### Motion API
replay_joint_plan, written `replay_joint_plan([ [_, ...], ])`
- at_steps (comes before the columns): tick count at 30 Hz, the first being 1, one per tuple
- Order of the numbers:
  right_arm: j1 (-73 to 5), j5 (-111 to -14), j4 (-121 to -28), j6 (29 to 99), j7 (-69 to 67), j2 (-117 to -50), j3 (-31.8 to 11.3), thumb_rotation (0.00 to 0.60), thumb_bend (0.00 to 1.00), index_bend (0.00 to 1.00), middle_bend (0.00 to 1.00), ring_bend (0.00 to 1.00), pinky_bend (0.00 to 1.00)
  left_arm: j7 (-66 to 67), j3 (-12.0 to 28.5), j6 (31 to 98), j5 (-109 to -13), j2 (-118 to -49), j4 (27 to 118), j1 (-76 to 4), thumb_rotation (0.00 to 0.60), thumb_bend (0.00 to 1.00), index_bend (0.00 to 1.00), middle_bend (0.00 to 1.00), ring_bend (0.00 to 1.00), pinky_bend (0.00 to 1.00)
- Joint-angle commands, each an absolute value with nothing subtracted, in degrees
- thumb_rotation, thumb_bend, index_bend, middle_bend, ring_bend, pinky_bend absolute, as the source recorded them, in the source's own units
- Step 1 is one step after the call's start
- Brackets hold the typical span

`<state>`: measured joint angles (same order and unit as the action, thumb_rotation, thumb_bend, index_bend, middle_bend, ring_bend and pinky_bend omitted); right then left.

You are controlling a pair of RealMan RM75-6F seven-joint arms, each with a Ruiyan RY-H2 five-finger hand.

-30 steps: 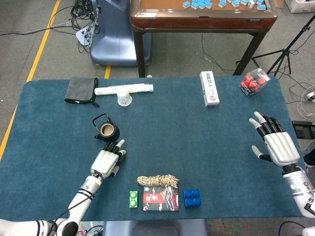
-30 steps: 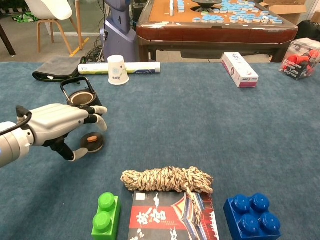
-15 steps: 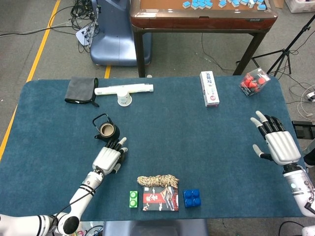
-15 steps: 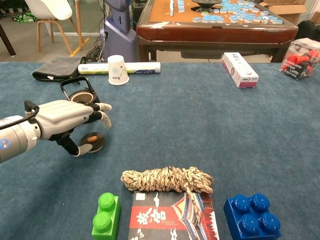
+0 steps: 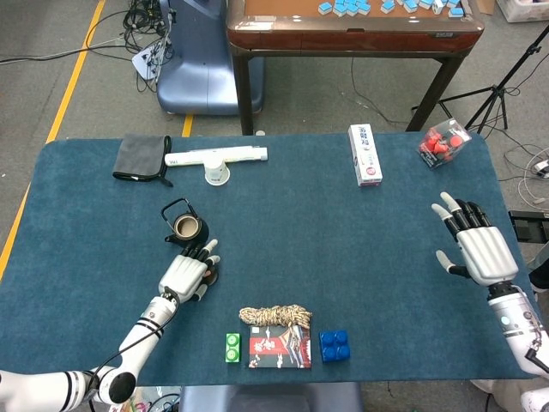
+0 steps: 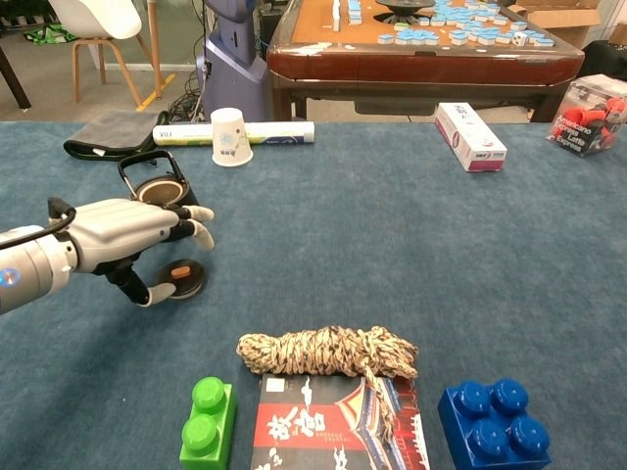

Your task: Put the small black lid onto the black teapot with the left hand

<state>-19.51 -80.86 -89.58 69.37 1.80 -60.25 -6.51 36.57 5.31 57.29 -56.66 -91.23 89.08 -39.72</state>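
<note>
The black teapot (image 5: pixel 186 226) (image 6: pixel 157 188) stands uncovered on the blue table, handle raised, at the left. The small black lid (image 6: pixel 181 277) with its orange knob lies flat on the cloth just in front of the pot. My left hand (image 5: pixel 187 273) (image 6: pixel 127 235) hovers over the lid, fingers spread and pointing forward, thumb curved down beside the lid's left rim; it holds nothing. In the head view the hand hides most of the lid. My right hand (image 5: pixel 474 249) stays raised at the far right, fingers spread and empty.
A coil of rope (image 6: pixel 328 352) lies on a printed card (image 6: pixel 328 426), with a green brick (image 6: pixel 207 422) and a blue brick (image 6: pixel 493 421) either side. At the back are a paper cup (image 6: pixel 229 136), white tube (image 6: pixel 265 131), grey cloth (image 5: pixel 141 156), white box (image 5: pixel 364 154) and red-filled container (image 5: pixel 443 142).
My left hand has moved forward toward the teapot and stayed low over the lid. The lid and pot have not moved. The right hand has barely shifted.
</note>
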Motion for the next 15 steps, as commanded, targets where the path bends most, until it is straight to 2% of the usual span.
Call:
replay_joint_plan([
  [1,-19.53,-80.73,-89.71,69.31,1.96,-60.24,-6.53,0.600,0.36,0.00,0.00,0.00,0.00,36.40,5.12,57.13,-56.51,-91.28,88.78,-39.81,0.600,0.38,0.19,0.00,0.00,0.00],
  [15,-19.49,-80.73,-90.55,69.42,2.82,-60.17,-6.37,0.600,0.36,0.00,0.00,0.00,0.00,35.88,4.10,56.97,-56.06,-91.60,87.76,-39.97,0.600,0.38,0.17,0.00,0.00,0.00],
])
